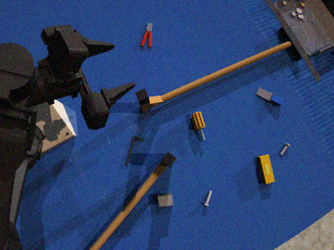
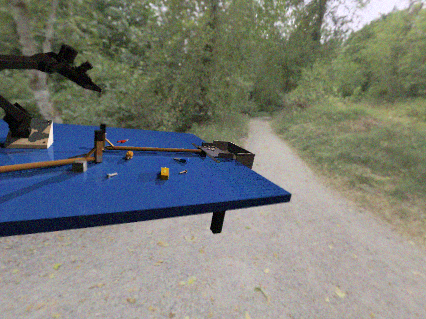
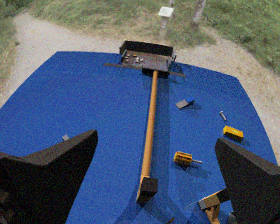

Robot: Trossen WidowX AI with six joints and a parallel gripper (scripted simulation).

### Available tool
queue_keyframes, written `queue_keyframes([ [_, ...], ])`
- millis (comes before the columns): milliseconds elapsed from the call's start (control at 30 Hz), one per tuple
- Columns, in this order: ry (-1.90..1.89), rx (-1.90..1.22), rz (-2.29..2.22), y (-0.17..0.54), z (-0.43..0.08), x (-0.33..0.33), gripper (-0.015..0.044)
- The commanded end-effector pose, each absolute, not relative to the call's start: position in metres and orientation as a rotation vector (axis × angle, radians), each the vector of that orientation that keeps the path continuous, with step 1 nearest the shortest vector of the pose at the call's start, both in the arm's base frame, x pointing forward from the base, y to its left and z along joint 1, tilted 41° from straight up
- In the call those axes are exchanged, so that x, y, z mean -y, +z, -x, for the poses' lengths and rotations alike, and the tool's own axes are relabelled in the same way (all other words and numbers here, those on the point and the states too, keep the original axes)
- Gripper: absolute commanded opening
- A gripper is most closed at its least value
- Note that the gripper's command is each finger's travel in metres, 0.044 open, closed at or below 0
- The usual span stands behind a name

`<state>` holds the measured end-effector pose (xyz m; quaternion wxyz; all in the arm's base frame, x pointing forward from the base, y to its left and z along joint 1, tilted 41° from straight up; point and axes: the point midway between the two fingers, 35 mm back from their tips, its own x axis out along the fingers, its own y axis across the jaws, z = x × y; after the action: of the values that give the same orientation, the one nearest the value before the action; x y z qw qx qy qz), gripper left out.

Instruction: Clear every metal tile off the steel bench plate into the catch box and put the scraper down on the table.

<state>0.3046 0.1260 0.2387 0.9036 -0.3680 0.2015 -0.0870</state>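
My gripper (image 1: pixel 124 65) (image 2: pixel 100 91) (image 3: pixel 159 141) is wide open and empty, raised above the table behind the near end of the scraper. The scraper's wooden handle (image 1: pixel 219 73) (image 3: pixel 150 115) runs across the table; its dark block grip (image 1: pixel 143 100) (image 3: pixel 147 188) is at the near end. Its far end reaches a long thin bar (image 1: pixel 270 6) at the near edge of the steel plate (image 1: pixel 310 37) (image 3: pixel 152 64). Several small tiles (image 1: pixel 299 10) (image 3: pixel 138 60) lie on the plate. The catch box (image 1: pixel 323 5) (image 2: pixel 244 156) stands beyond. The blade's exact contact is hard to see.
A second wooden-handled tool (image 1: pixel 137 195) lies at the near side. Red pliers (image 1: pixel 149 35), an orange screwdriver (image 1: pixel 198 121), a hex key (image 1: pixel 131 150), a grey block (image 1: pixel 165 200), a yellow box (image 1: pixel 266 169), a blue-handled tool (image 1: pixel 269 96) and two screws are on the table.
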Motion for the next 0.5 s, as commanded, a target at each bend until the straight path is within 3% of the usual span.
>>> queue_keyframes([
  [0, -0.165, -0.368, 0.758, 0.255, -0.3, -0.137, 0.044],
  [467, -0.1, -0.222, 0.738, 0.299, -0.272, -0.175, 0.044],
])
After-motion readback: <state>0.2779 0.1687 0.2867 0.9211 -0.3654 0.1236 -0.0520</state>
